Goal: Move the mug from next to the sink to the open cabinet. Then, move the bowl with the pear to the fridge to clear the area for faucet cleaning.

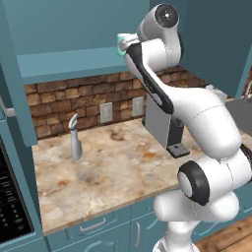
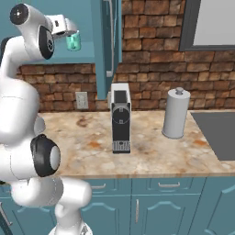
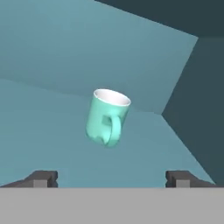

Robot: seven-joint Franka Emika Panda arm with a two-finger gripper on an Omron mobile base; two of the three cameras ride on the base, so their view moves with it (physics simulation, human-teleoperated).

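Gripper (image 3: 111, 178) spread wide, released, with mug (image 3: 106, 117) ahead between the fingertips, handle facing the camera, inside the open cabinet (image 3: 65, 48). From the right, sink (image 2: 218, 133) corner beside a lidded canister (image 2: 176, 113); from the left, a grey nozzle (image 1: 75, 138) on the counter (image 1: 108, 172).

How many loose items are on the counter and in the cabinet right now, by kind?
Mugs: 1, the mug in the open cabinet, clear of the open gripper
Coffee machines: 1
Lidded canisters: 1
Grey nozzle-shaped objects: 1
Total: 4
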